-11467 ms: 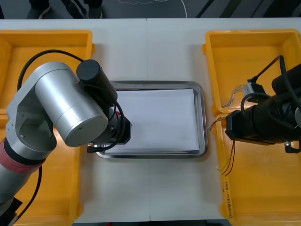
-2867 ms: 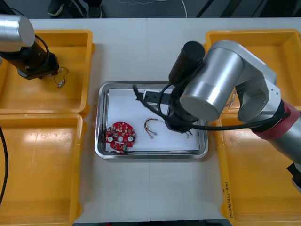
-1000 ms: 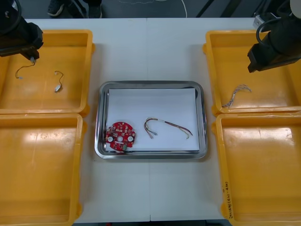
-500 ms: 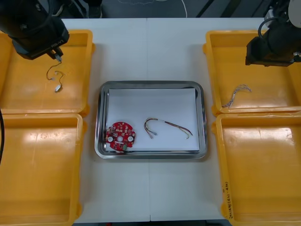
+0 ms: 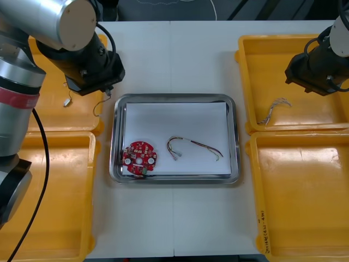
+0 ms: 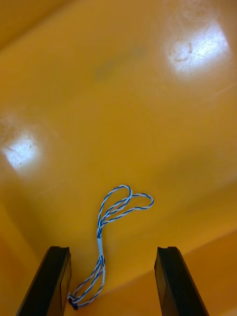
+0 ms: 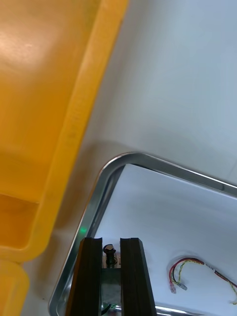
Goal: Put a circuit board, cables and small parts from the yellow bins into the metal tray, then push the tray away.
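Left end effector (image 7: 111, 241) is narrow, clamped on a small metal part (image 7: 109, 250). In the front view the left arm sits at upper left of frame, between the upper left bin (image 5: 38, 114) and the tray (image 5: 236, 136), by the tray's upper left corner. A thin wire (image 5: 98, 106) hangs under it, just outside the tray rim. A second part (image 5: 67, 101) lies in the upper left bin.

The tray is at frame center on the surface (image 5: 174, 54), white inside. The board (image 5: 139, 159) is in its lower left. The red and yellow cable (image 5: 191, 146) is near its middle, apart from the board.

Right end effector (image 6: 112, 252) is wide, nothing gripped. In the front view the right arm is at upper right of frame, over the upper right bin (image 5: 272, 60). The blue and white cable (image 5: 274, 109) lies on that bin's floor. In the right wrist view it shows between the two fingers, its lower end close to one finger (image 6: 57, 276).
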Robot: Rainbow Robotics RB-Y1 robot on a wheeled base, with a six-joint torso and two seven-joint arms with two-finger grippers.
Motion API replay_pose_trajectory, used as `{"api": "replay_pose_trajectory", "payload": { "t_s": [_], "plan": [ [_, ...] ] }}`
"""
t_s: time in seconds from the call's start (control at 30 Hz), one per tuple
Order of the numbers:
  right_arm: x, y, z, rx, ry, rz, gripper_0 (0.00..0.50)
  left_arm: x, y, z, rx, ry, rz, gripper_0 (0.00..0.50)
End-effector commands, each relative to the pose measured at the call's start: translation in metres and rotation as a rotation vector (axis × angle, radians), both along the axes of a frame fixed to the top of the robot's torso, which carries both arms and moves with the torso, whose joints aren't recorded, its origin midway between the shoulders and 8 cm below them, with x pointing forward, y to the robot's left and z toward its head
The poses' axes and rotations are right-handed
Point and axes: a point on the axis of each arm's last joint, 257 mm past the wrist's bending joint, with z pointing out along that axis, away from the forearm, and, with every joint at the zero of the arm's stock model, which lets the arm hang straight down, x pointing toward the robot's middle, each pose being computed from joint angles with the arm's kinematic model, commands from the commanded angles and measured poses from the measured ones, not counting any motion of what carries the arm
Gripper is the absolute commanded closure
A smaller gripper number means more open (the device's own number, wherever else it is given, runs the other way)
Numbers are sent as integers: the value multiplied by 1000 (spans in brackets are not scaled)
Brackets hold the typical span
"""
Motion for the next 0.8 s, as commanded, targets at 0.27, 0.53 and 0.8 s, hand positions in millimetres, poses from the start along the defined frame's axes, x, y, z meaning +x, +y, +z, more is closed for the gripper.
{"api": "replay_pose_trajectory", "payload": {
  "t_s": [0.27,0.53,0.8],
  "plan": [
    [15,-14,-9,33,-42,-81,1,-10,-59,-22,62,14,-169,500],
    [17,-8,-28,67,-11,-91,2,6,-72,-39,73,17,-203,500],
    [18,12,-39,115,20,-85,1,20,-78,-62,73,20,-225,500]
  ]
}}
